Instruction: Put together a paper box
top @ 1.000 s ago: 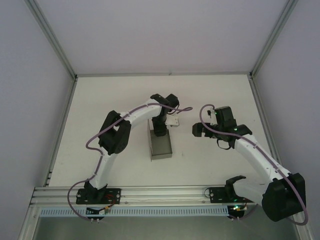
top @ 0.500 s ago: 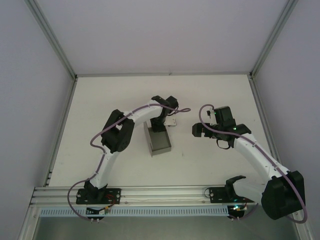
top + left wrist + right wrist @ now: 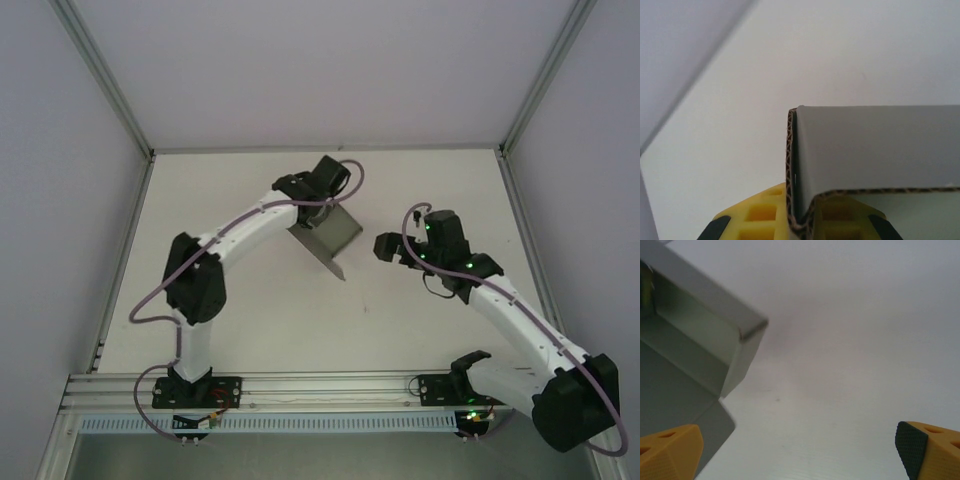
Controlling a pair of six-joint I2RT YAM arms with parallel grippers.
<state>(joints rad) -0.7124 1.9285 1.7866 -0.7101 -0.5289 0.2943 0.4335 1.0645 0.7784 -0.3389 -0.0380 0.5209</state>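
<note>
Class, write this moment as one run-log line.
left gripper: shut on paper box wall, box tilted | right gripper: open, empty, beside box

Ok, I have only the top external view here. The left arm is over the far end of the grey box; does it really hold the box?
Observer: Yes. In the left wrist view one wall of the paper box is pinched between the left jaws, and its corrugated edge shows there.
Operator: And the right jaws, do they hold anything?
Observer: No. In the right wrist view the right jaws stand wide apart with nothing between them.
Operator: Is some part of the box not folded yet?
Observer: One flap with a rounded corner sticks out flat below the box corner.
</note>
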